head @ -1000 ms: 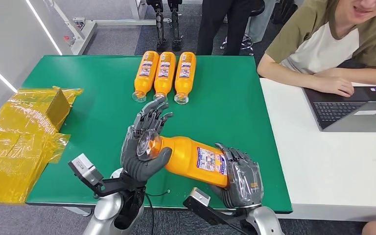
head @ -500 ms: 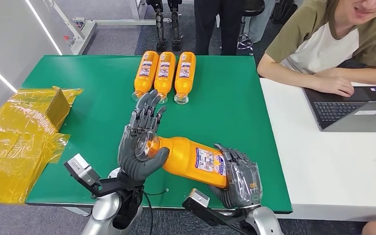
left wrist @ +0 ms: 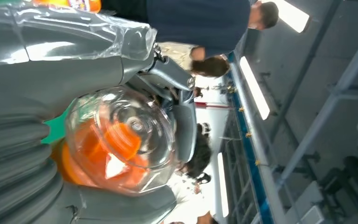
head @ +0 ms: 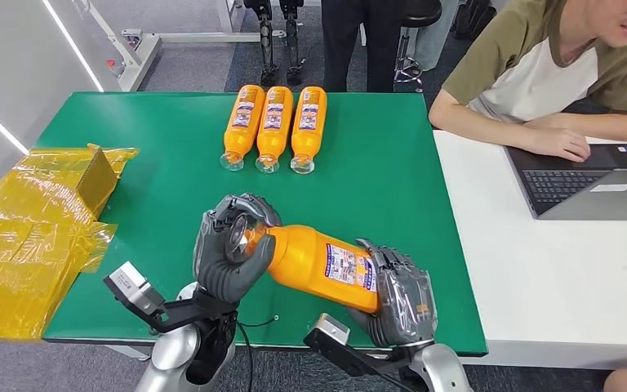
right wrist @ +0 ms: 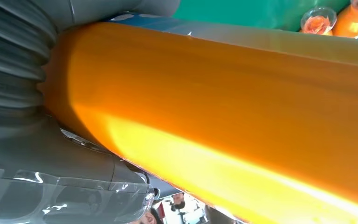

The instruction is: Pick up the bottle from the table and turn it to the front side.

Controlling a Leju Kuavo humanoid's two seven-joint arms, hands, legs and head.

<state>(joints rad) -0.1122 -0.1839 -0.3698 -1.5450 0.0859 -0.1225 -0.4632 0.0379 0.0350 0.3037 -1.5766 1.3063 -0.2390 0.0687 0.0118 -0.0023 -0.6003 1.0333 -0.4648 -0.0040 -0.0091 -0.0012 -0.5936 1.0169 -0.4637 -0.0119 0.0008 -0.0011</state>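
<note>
An orange bottle (head: 318, 261) with a printed label and a clear cap is held lying on its side above the near edge of the green table (head: 163, 188). My right hand (head: 400, 298) grips its base end. My left hand (head: 230, 255) has its fingers curled over the clear cap (left wrist: 121, 135) and neck. The right wrist view shows the orange bottle body (right wrist: 223, 112) pressed against my right hand's palm (right wrist: 42, 140).
Three more orange bottles (head: 274, 124) lie side by side at the table's far side, caps toward me. Yellow plastic-wrapped boxes (head: 33, 229) sit at the left edge. A person (head: 555, 73) works at a laptop (head: 588, 180) on the white table to the right.
My left hand's fingers, spread upright behind the cap before, have closed down over the cap and neck. The bottle and right hand have barely moved.
</note>
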